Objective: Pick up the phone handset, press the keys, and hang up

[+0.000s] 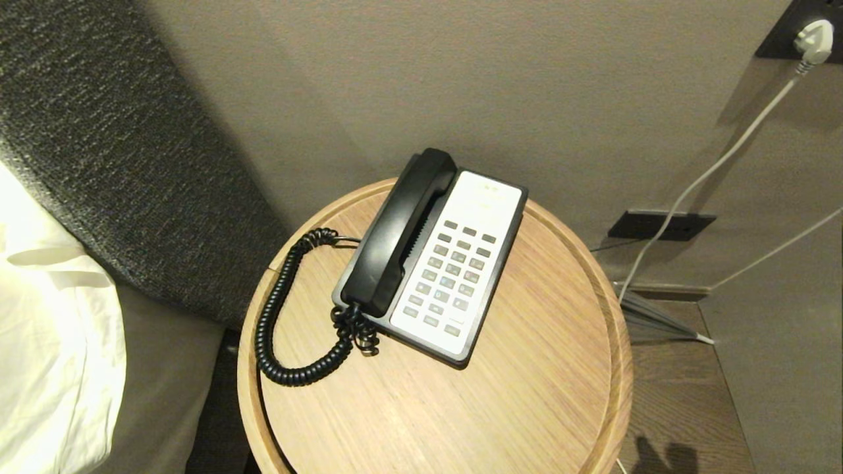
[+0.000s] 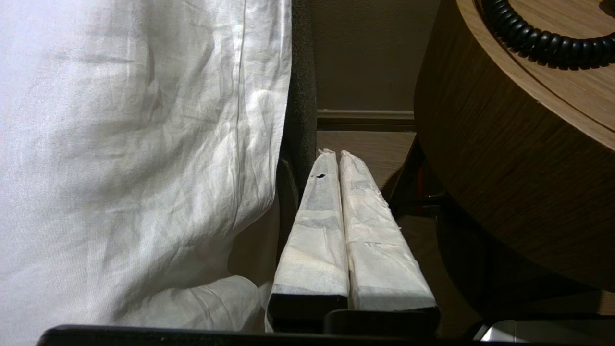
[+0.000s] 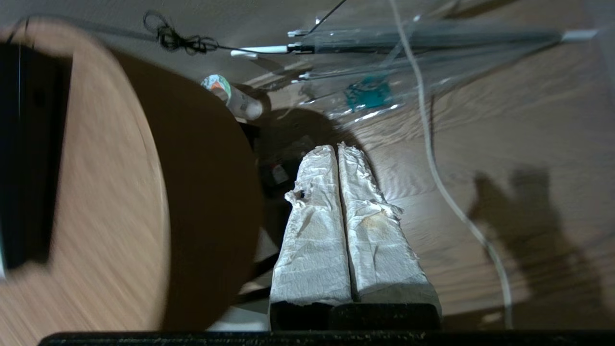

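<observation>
Round wooden side table (image 1: 527, 395) carries one phone base (image 1: 490, 289): one phone handset (image 1: 398, 230) rests cradled along its left, beside the keys (image 1: 451, 273). Two grippers, left gripper (image 2: 336, 154) and right gripper (image 3: 336, 149), hang below the tabletop, fingers together.

round table (image 1: 527, 395) cut off at the bottom edge, phone base (image 3: 29, 158) blurred, perhaps mid-motion

The light is warm and dim, with glare on the white bedding (image 1: 53, 342). The round table (image 3: 110, 202) is smeared by motion blur in the right wrist view. A dark shadow lies on the floor (image 3: 528, 216).
</observation>
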`<state>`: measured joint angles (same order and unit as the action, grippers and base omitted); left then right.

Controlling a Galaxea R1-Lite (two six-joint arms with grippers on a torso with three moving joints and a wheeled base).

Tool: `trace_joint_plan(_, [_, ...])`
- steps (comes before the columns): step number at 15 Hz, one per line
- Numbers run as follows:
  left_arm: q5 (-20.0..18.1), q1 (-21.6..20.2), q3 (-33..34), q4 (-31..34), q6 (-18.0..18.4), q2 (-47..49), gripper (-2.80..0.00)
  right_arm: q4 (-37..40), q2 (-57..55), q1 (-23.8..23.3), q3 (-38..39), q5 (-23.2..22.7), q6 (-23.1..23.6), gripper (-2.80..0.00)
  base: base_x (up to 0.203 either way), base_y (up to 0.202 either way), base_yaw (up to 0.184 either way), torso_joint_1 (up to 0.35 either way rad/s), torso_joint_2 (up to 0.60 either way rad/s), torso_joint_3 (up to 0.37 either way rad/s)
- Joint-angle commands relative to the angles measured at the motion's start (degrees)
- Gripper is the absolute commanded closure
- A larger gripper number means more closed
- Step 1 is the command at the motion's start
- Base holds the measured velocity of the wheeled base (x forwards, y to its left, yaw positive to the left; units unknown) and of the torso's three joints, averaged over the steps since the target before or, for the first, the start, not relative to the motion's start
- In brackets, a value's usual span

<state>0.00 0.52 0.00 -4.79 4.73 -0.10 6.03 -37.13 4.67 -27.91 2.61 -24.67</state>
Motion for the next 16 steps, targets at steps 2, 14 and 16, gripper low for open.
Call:
trace_joint_plan(2, [0.0, 0.0, 2.3, 0.0, 0.0, 0.1, 0.0, -0.3, 20.8, -5.9, 11.3, -6.3, 9.3, 0.0, 0.0, 0.0, 0.0, 0.0, 0.0, 0.0])
trace_joint_plan(14, [0.1, 0.0, 2.3, -0.1, 0.0, 0.1, 0.0, -8.4, 36.0, -5.4, 29.1, -2.8, 24.2, 0.0, 0.0, 0.0, 0.0, 0.0, 0.0, 0.0])
trace_joint_plan(16, [0.1, 0.0, 2.3, -0.1, 0.0, 0.1, 0.0, -8.5, 36.1, -5.4, 29.1, -2.7, 24.3, 0.0, 0.0, 0.0, 0.0, 0.0, 0.0, 0.0])
